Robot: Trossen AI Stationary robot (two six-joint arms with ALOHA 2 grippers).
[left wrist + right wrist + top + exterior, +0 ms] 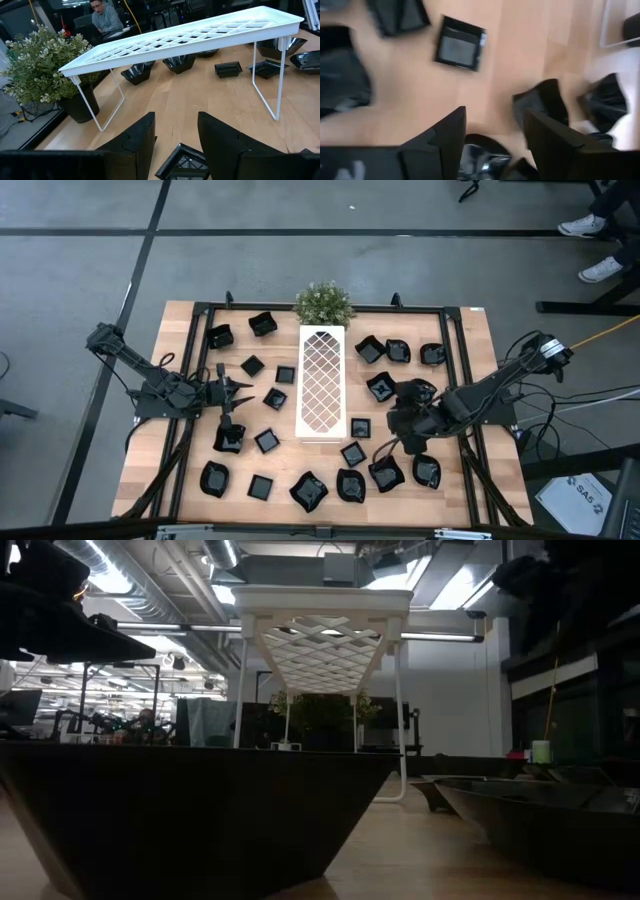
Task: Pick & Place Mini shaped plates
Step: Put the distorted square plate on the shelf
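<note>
Several small glossy black mini plates, square and wavy-rimmed, lie scattered on the wooden table on both sides of the white lattice tray [322, 380]. My left gripper [243, 389] is open left of the tray and points toward it. In its wrist view [176, 120] a square plate [185, 162] lies flat on the table between and below the fingers. My right gripper [392, 442] is open right of the tray's near end, over a group of plates. In its wrist view [495, 114] a rounded plate [482, 150] shows under the fingers and a square plate [460, 42] lies beyond.
The tray [180, 37] stands raised on thin wire legs [264, 80], with plates on both sides of it. A green potted plant [323, 302] sits at the tray's far end. A black frame [330, 310] borders the table. One plate [180, 810] sits close in front of the low camera.
</note>
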